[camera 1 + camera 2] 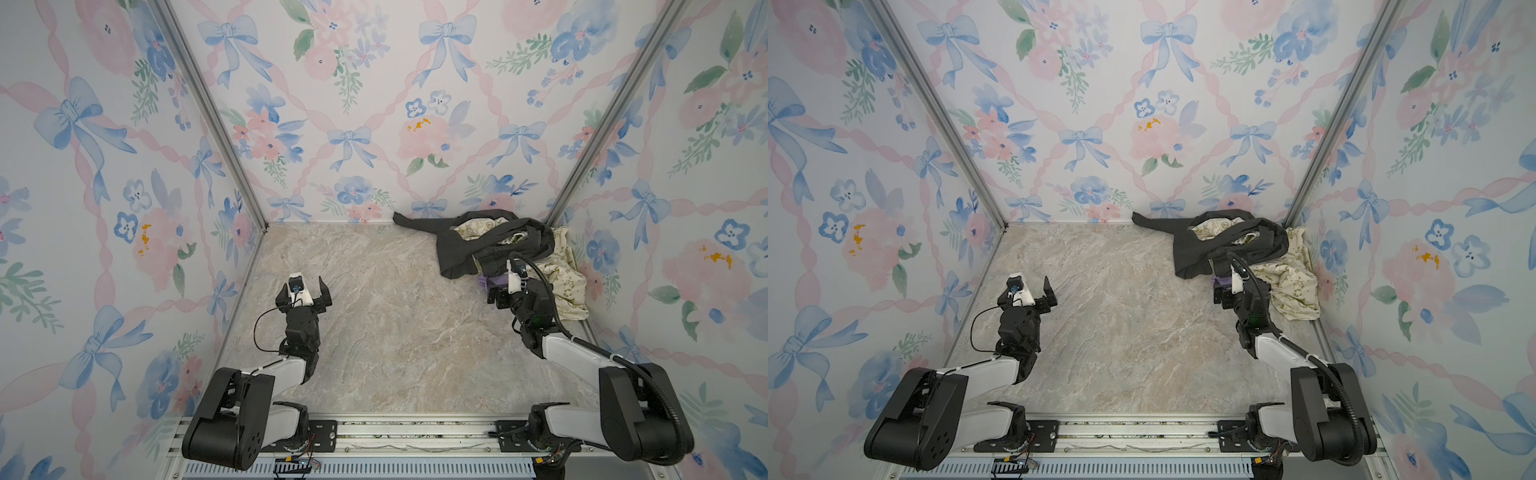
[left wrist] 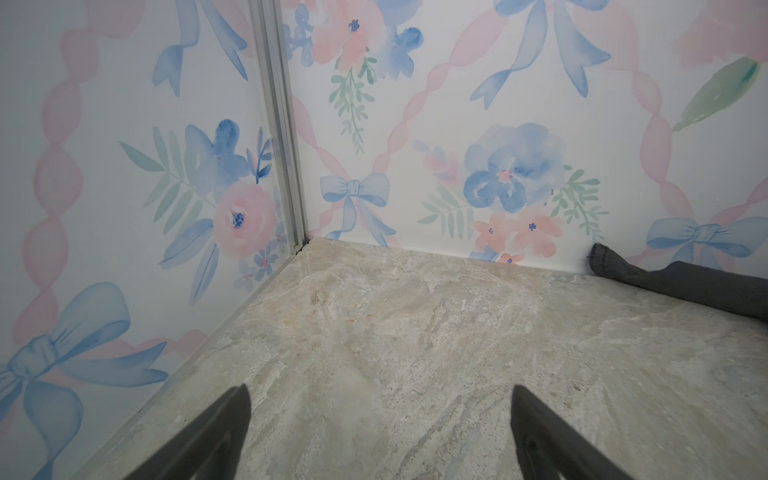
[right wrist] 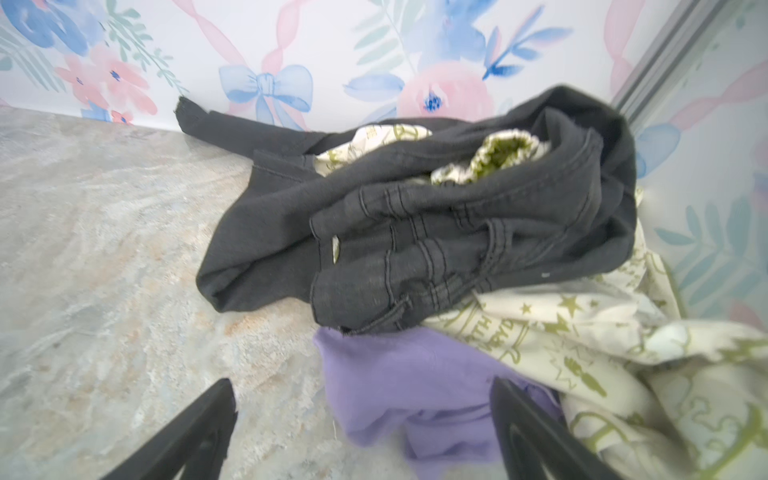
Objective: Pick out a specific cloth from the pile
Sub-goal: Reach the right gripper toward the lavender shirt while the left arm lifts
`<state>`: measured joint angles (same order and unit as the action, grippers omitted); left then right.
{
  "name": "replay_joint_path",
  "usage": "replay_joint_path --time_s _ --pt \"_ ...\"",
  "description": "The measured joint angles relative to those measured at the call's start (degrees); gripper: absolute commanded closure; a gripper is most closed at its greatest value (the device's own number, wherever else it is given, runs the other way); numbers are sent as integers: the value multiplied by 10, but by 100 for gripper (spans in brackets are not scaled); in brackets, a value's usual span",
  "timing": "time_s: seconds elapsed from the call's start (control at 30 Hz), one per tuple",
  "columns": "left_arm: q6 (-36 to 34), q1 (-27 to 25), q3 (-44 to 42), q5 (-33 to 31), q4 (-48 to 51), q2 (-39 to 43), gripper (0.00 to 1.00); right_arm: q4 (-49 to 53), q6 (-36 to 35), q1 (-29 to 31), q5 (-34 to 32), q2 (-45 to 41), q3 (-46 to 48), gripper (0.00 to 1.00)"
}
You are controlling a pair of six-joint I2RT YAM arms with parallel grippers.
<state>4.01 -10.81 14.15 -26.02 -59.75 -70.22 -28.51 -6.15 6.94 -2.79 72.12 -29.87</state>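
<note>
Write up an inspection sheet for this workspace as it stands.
Surface: marble-patterned tabletop.
Job's things: small lavender cloth peeks from under the large black garment, beside the cream cloth with green print, far right corner.
Clutter: nothing seen.
Grippers: left gripper open over bare tabletop; right gripper open at the lavender cloth, holding nothing.
Cables: black corrugated hose arcs over right arm; thin black wire loops beside left arm.
Surroundings: floral wallpaper walls, aluminium corner posts.

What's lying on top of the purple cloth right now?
The black garment covers the far edge of the purple cloth; the cream printed cloth lies against one side. How much purple continues beneath them is hidden.
</note>
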Motion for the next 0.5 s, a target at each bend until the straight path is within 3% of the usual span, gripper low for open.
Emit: replay_joint_path --time_s 0.27,0.5 --pt "15 -12 75 -36 153 75 2 181 -20 4 -34 -113 -77 3" --pt "17 -12 116 -17 214 75 2 388 39 -46 -53 -108 -241 3"
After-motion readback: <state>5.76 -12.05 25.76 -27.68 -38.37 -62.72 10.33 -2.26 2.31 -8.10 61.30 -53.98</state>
